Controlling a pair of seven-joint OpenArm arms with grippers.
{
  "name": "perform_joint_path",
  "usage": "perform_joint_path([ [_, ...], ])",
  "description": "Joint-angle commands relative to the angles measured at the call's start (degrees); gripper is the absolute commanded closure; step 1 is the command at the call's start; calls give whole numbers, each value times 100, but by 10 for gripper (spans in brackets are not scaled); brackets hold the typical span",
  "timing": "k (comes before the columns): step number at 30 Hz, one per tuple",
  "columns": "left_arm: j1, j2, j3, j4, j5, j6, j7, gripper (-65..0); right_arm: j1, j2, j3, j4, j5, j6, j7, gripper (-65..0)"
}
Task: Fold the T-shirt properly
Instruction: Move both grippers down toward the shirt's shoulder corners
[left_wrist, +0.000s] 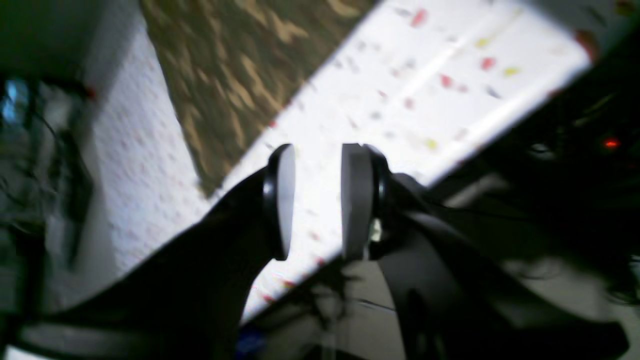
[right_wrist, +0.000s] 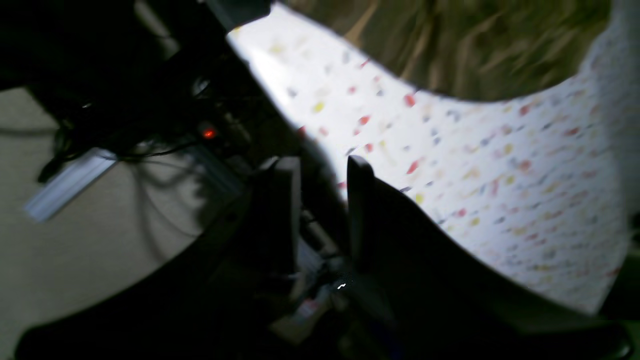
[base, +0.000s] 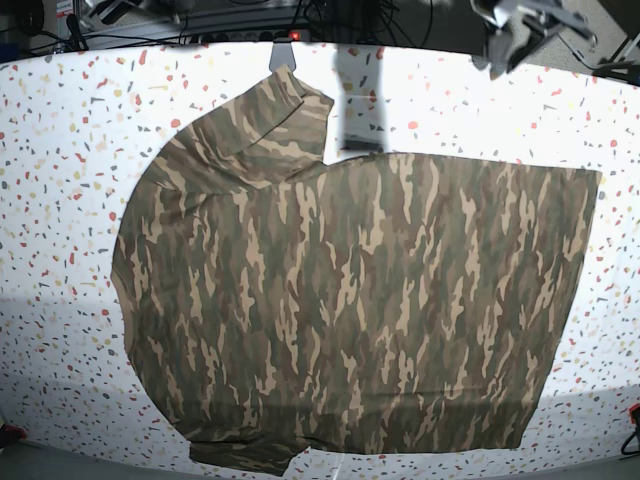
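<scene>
Blurred, dim wrist views, bright overhead view, edge curvature

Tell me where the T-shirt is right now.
In the base view, the T-shirt lies spread across the middle of the speckled table, one sleeve toward the far edge; neither gripper touches it.

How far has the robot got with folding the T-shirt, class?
Done: the T-shirt lies spread flat on the speckled table, with both sleeves sticking out from the body. In hand: nothing; the left claw and right claw both stand open and empty, off the cloth near the table edge. Left: the main folds, since the body is unfolded.
</scene>
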Motion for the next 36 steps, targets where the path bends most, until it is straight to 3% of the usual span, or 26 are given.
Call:
perform_joint_path([
  [1,-50,-133,0,105,136,-26,4,-155,-66,35,0,114,-216,-94,66,-169],
  [4,-463,-452,0,105,439,-656,295,-155,-63,35,22,114,-717,-94,57,-169],
  [7,-876,-721,0,101,599,-1008,483,-157,-37,35,186,111,-964,-63,50,-169],
  [12,-1419,-1158,0,-122,660,-1309,564,-221,216,31,529,111,-911,627,-59,-170],
  [17,-1928,-1668,0,-922,662,-1366,448,-222,232,31,562,111,-916,638,31,-250],
  [21,-2463,-2149,0,-1650,656,-1360,20,-222,234,15,562,111,-953,632,66,-253],
  [26,-3154,-2210,0,-2457,660,-1366,-284,-222,234,-162,564,111,-966,629,4,-253],
  [31,-3748,-2210,2,-3169,656,-1685,-286,-221,234,-273,562,111,-1641,619,7,-253],
  [36,-4017,-2227,2,-3569,658,-1709,-306,-221,234,-269,562,111,-1832,564,4,-253],
])
